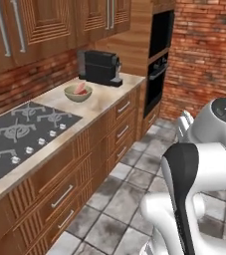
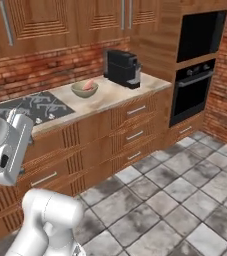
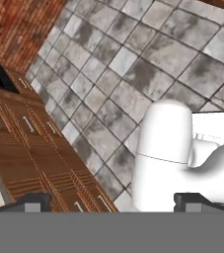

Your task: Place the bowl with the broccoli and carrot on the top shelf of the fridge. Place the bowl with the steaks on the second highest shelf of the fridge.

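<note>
1. One bowl (image 1: 78, 92) sits on the counter (image 1: 104, 102), between the cooktop (image 1: 20, 132) and the black coffee machine (image 1: 101, 67). Pink-red pieces show inside it, so I read it as the steak bowl; too small to be sure.
2. The same bowl (image 2: 84, 89) appears in the right base view, just beside the cooktop's far edge, well apart from the wall oven (image 2: 192, 92).
3. The gripper (image 3: 113, 201) is empty, jaws spread wide, finger tips (image 3: 32, 201) at the bottom of the hand view. It looks down over floor tiles (image 3: 133, 69) and drawer fronts (image 3: 29, 158), nowhere near the bowl.
4. Why so? The arm (image 1: 199, 159) is folded in over the base, a travelling pose by my reckoning: compact, nothing to knock.
5. My call: the task is at its start or between bowls. A reach to the counter comes next.
6. Risk: the bowl sits back from the counter edge, so the base must close in first.
</note>
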